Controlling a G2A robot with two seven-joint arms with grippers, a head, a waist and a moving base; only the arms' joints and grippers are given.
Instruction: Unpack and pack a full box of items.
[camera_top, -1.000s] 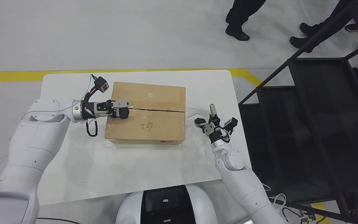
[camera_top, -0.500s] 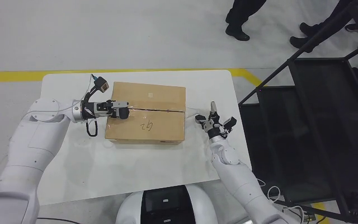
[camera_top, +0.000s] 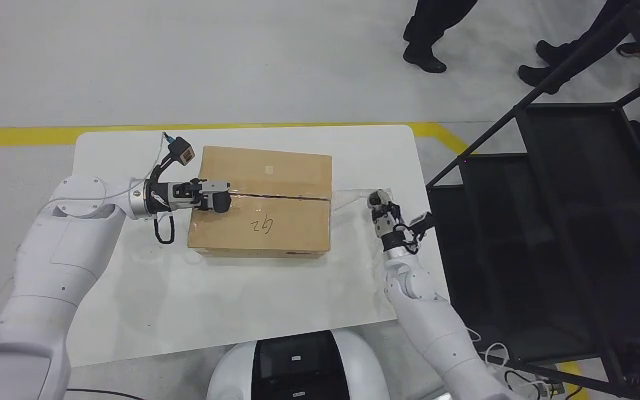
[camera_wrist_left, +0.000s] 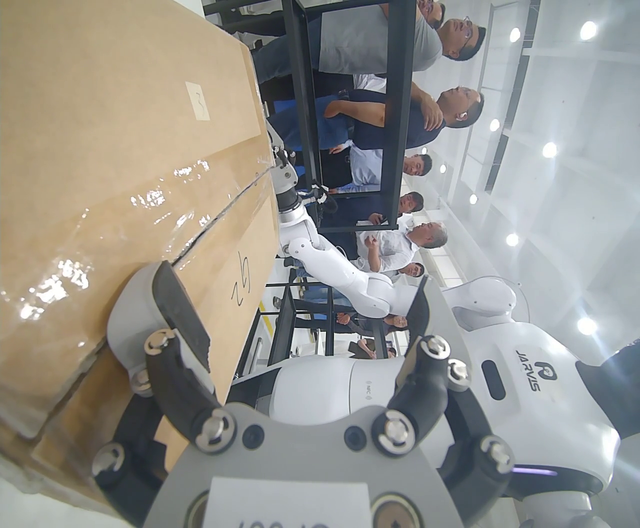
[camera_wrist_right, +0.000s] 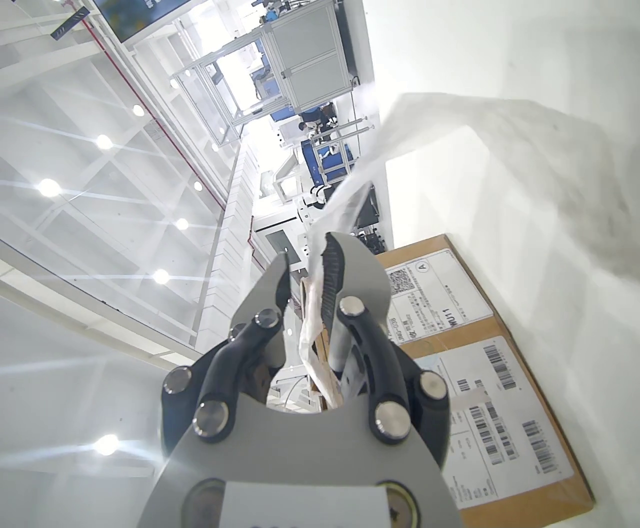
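From above, the closed cardboard box sits in the middle of the white desk, with a short handwritten mark in dark pen on its nearer flap. The left tool lies over the box's left edge, right at the seam. The right tool hangs just off the box's right side, and a faint strip of clear tape runs from the seam end to it. In the left wrist view, the box carries a small pale sticker, the pen mark and glossy tape along the seam. The left tool is spread wide, with one finger lying against the box top near its edge and the other out in the air. In the right wrist view, the right tool is drawn nearly together, closing on the crumpled clear tape between its fingers but not yet pinching it. Beyond it, the box's side bears a white label with a square code and a larger barcode label.
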